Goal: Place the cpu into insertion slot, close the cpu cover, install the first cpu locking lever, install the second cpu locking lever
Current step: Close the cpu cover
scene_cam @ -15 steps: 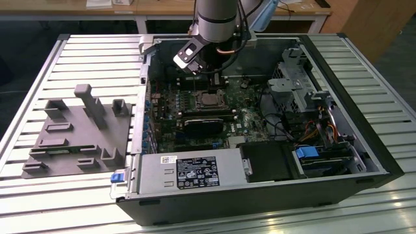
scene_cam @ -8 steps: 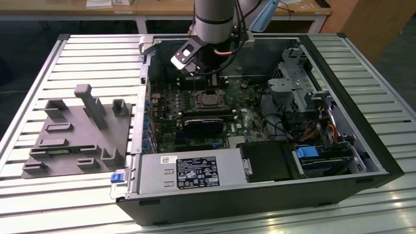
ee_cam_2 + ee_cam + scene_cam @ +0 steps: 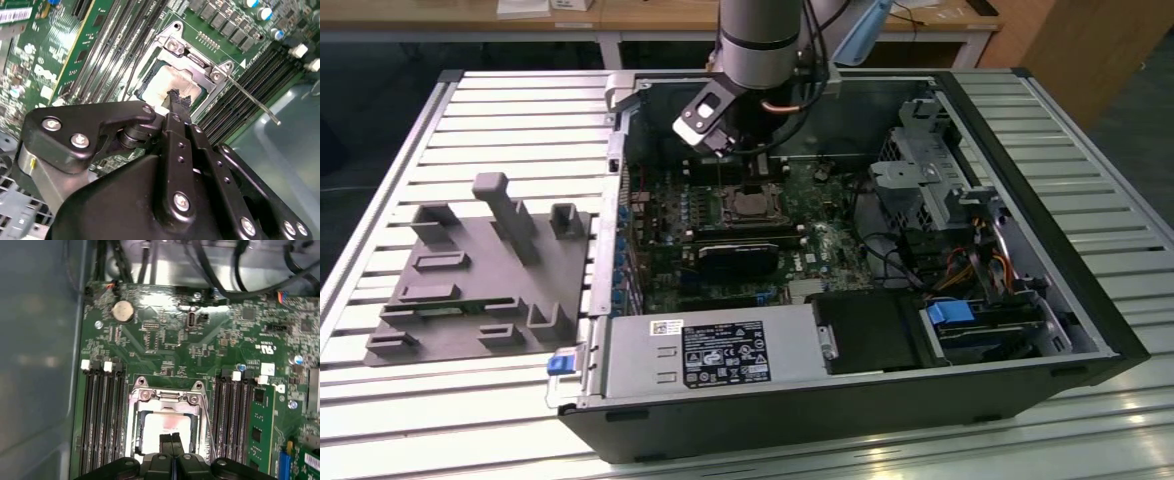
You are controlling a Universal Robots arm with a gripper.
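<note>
The cpu [image 3: 172, 82] [image 3: 152, 432], with its silver-grey top, lies in the insertion slot [image 3: 750, 206] on the green motherboard. The cpu cover [image 3: 167, 397] [image 3: 197, 60], a silvery frame, lies flat around the chip, which shows through its window. A thin metal locking lever [image 3: 252, 101] [image 3: 207, 422] runs from one socket corner along the side of the socket. My gripper [image 3: 171, 440] [image 3: 178, 100] [image 3: 720, 148] hangs just above the chip's edge, its two black fingers pressed together with nothing between them.
The open computer case [image 3: 1014, 200] lies on a slatted metal table [image 3: 494, 110]. Black memory slots [image 3: 100, 415] flank the socket on both sides. A drive cage [image 3: 927, 175] and cables crowd the exterior view's right. A grey fixture block [image 3: 480, 270] stands outside the case on its left.
</note>
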